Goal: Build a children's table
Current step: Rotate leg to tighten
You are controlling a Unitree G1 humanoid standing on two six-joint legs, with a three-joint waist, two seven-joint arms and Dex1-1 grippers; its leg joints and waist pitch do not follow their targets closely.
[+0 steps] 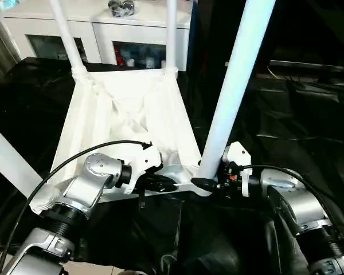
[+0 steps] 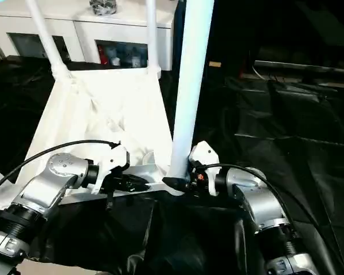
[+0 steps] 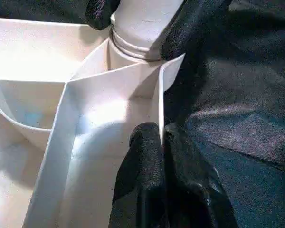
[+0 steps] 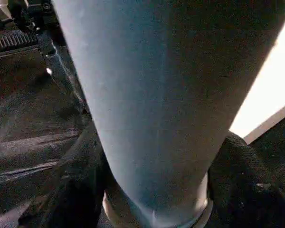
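The white tabletop (image 1: 126, 114) lies underside up on the black-covered work table. Two legs (image 1: 66, 34) (image 1: 171, 34) stand in its far corner sockets. A third leg (image 1: 8, 157) slants up at the near left. The near right leg (image 1: 235, 86) stands in its corner socket (image 3: 133, 52). My right gripper (image 1: 206, 183) is closed around this leg's base, one finger (image 4: 80, 180) on each side. My left gripper (image 1: 169, 184) is shut on the tabletop's thin near rim (image 3: 160, 95), just beside that socket.
A white cabinet (image 1: 103, 34) stands behind the work table. Wrinkled black cover (image 1: 298, 114) spreads to the right and front of the tabletop. A black cable (image 1: 86, 152) arcs over my left forearm.
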